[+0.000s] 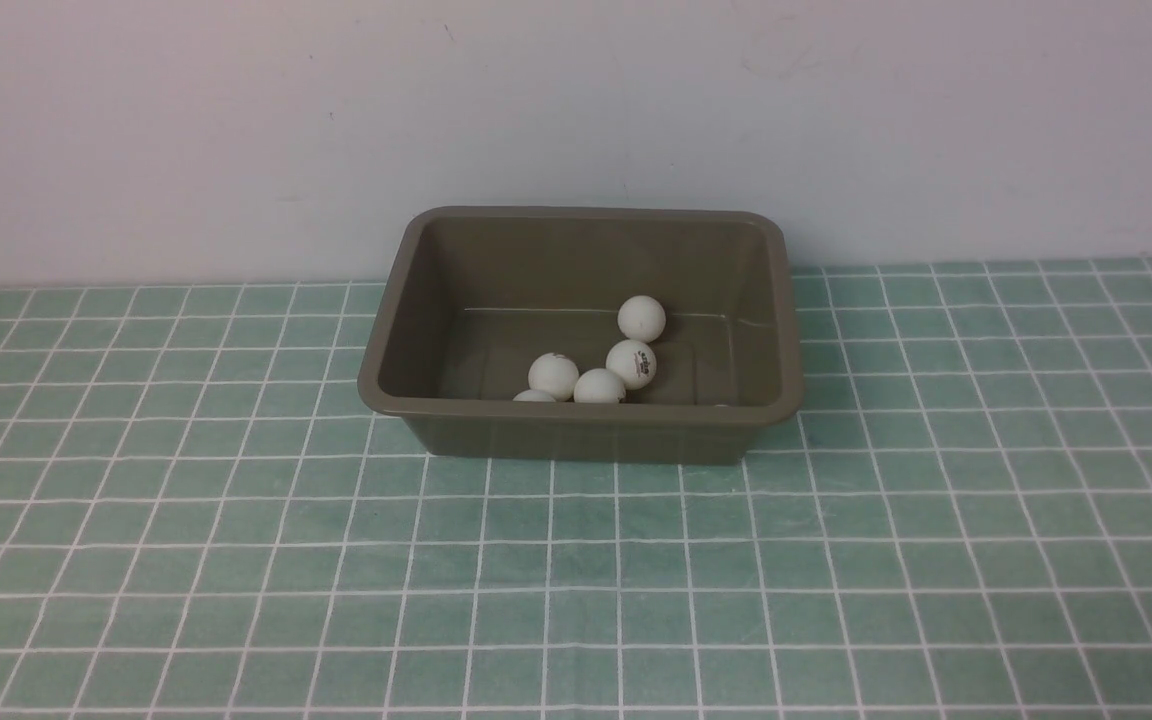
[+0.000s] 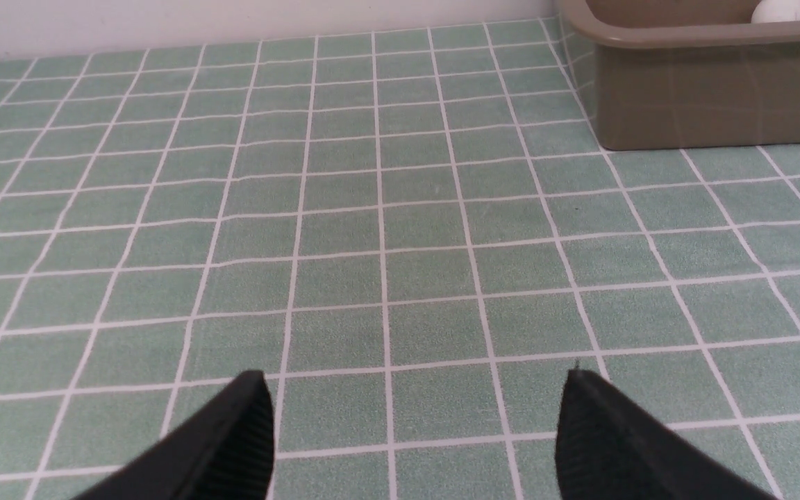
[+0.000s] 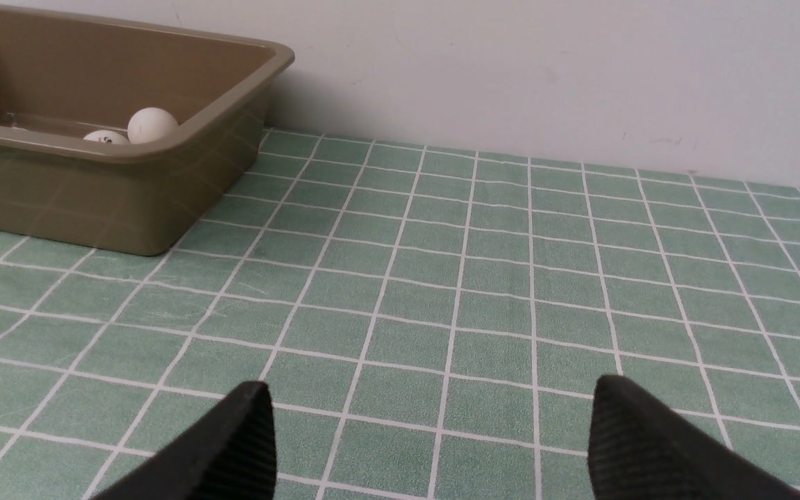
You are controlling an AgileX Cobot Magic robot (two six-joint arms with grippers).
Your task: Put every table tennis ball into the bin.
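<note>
Green checked tablecloth [image 1: 236,560] runs back to a plain white wall [image 1: 186,120]. All visible table tennis balls [image 1: 631,363] lie in the olive-brown bin [image 1: 576,425]; one may be hidden behind its near rim. Left gripper [image 2: 414,430] and right gripper [image 3: 431,444] hang released, empty. A careless arm sweep could knock the bin.
</note>
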